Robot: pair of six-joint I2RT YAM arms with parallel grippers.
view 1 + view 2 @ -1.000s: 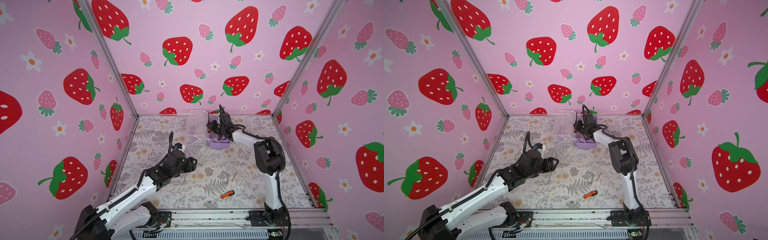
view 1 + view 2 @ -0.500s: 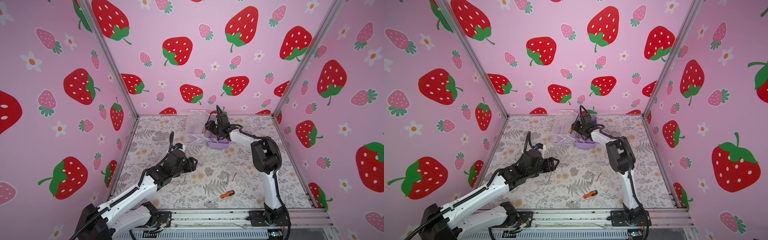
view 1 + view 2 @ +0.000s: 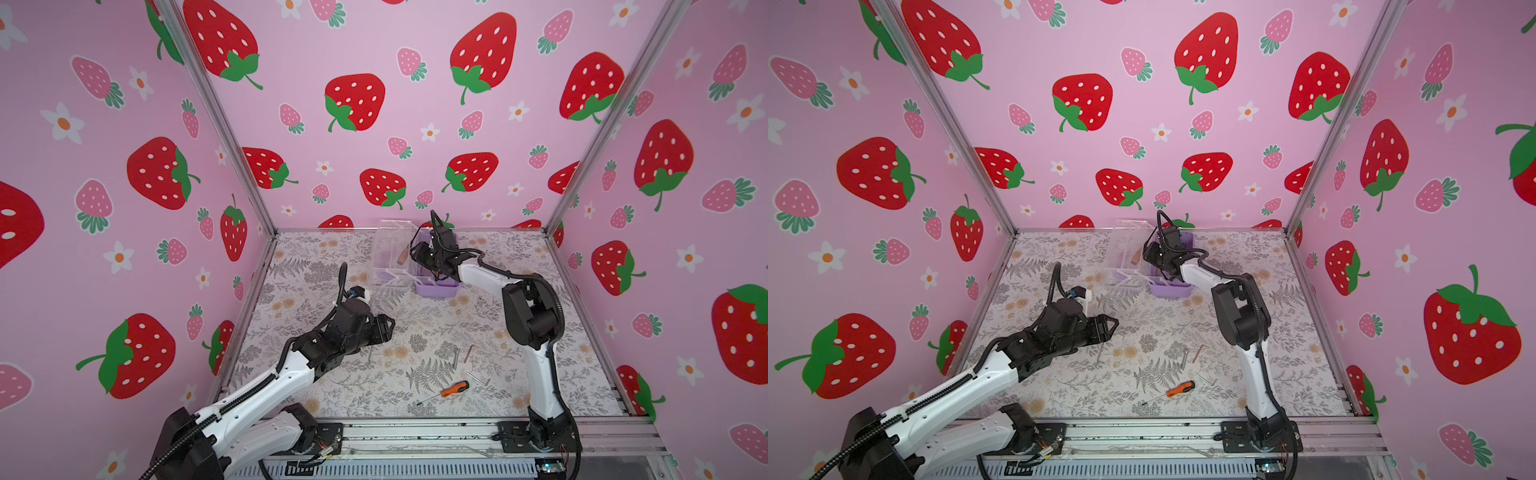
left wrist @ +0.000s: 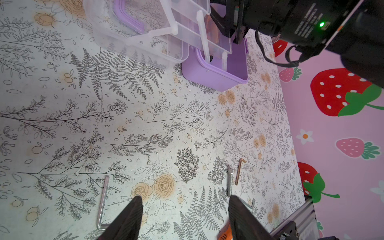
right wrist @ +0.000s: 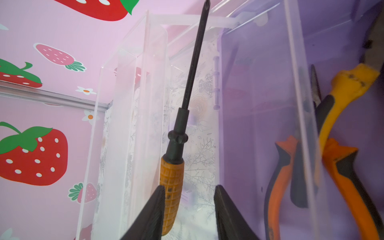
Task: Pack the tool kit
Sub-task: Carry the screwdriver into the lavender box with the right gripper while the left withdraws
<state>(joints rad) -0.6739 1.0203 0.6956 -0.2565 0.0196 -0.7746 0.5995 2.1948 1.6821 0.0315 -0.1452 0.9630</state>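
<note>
The left gripper (image 4: 185,217) hovers low over the near half of the floral table (image 3: 415,320), jaws spread wide with nothing between them. Just beside it lies a silver hex key (image 4: 102,199). A little further right are a metal rod (image 4: 229,182), a copper-coloured hex key (image 4: 240,170) and, nearest the front rail, a loose screwdriver (image 3: 446,390) with an orange handle. All of these lie flat and look thin and stiff. The keys and rod seem light and slick, likely to skate under a finger, so a pinch across the long arm looks safest. The loose screwdriver is best taken at its ribbed handle.

Far back, close to the rear wall, sits the tool kit (image 3: 436,289), a lilac box with its clear lid (image 3: 392,249) thrown open to the left. Two pliers (image 5: 340,149) already lie in the box. The right gripper (image 5: 189,187) is at the kit, jaws apart and empty beside a second screwdriver (image 5: 172,182). Its handle rests in the clear lid, beyond both fingers, so I judge it unclamped. The thin plastic box looks light and apt to slide or crack, so it wants gentle pressure.
</note>
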